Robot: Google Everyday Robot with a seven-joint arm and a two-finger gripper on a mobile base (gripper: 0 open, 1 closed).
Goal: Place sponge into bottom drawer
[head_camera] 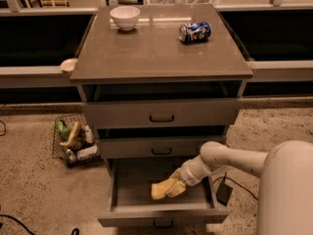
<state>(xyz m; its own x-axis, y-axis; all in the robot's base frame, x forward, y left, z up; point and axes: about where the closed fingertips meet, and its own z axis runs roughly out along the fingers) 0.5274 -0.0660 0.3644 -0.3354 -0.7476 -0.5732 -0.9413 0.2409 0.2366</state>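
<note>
The bottom drawer of the grey-brown cabinet is pulled open. My arm reaches in from the right, and my gripper is inside the drawer at its right middle. It is shut on the pale-yellow sponge, which sticks out to the left of the tan fingers, low over the drawer floor. I cannot tell whether the sponge touches the floor.
The two upper drawers are shut above. A white bowl and a blue can lying on its side are on the cabinet top. A wire basket with items stands on the floor at the left. A cable lies at the right.
</note>
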